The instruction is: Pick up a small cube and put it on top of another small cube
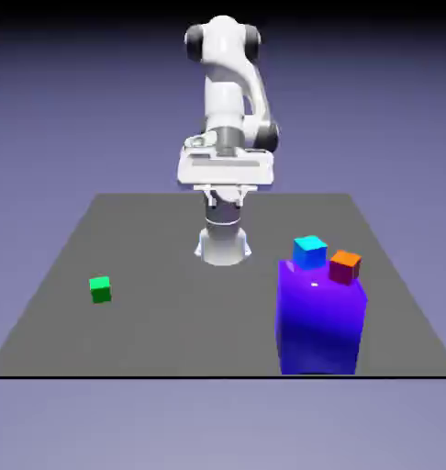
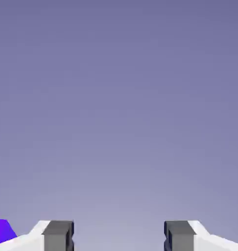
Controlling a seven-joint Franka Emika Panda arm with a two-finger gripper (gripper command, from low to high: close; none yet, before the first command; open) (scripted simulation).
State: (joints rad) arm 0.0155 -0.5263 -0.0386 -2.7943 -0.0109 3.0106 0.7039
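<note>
The tall blue-violet block (image 1: pixel 318 321) is what I place everything by; in the exterior view it stands at the near edge of the dark surface (image 1: pixel 185 321), toward the right. On its top I have two small cubes. The cyan cube (image 1: pixel 309 252) sits toward the block's far side, and the orange cube (image 1: pixel 344 267) sits at its right side in that view. They are right beside each other; whether they touch I can't tell.

My green cube (image 1: pixel 100 289) rests directly on the surface, well apart from the block, off to the exterior view's left.

My tool (image 1: pixel 226 197) hangs in the air above the surface, farther back than the block and to its left in the exterior view, between it and the green cube from side to side. Its fingers are apart, with nothing held between them. My arm (image 1: pixel 225 101) is folded up high behind the block, the hand low on it with the fingers pointing forward. From my hand view, a corner of blue-violet shows at the bottom left, beyond one finger.
</note>
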